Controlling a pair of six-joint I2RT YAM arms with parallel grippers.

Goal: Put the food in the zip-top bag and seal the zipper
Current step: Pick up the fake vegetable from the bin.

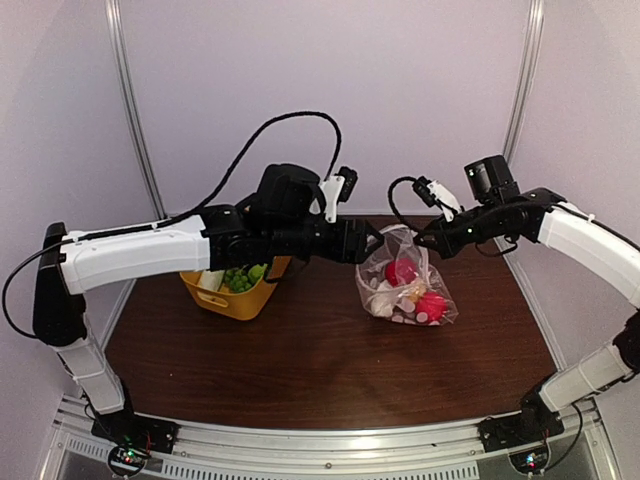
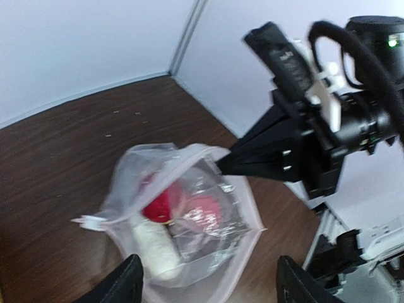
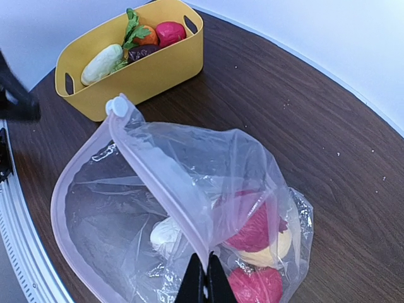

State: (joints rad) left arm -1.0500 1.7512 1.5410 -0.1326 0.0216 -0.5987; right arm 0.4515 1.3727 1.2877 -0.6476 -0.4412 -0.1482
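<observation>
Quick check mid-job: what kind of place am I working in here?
Most likely a lab robot test cell, not a kitchen: plain pale wall panels joined by metal struts enclose a wood-look table, and an aluminium rail runs along its near edge.

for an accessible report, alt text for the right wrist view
The shut right gripper pinches the rim of a clear crinkly plastic zip-top bag, its mouth open, red, pink and white toy foods inside. Behind, a yellow plastic tub of toy vegetables stands on the dark table.
</observation>
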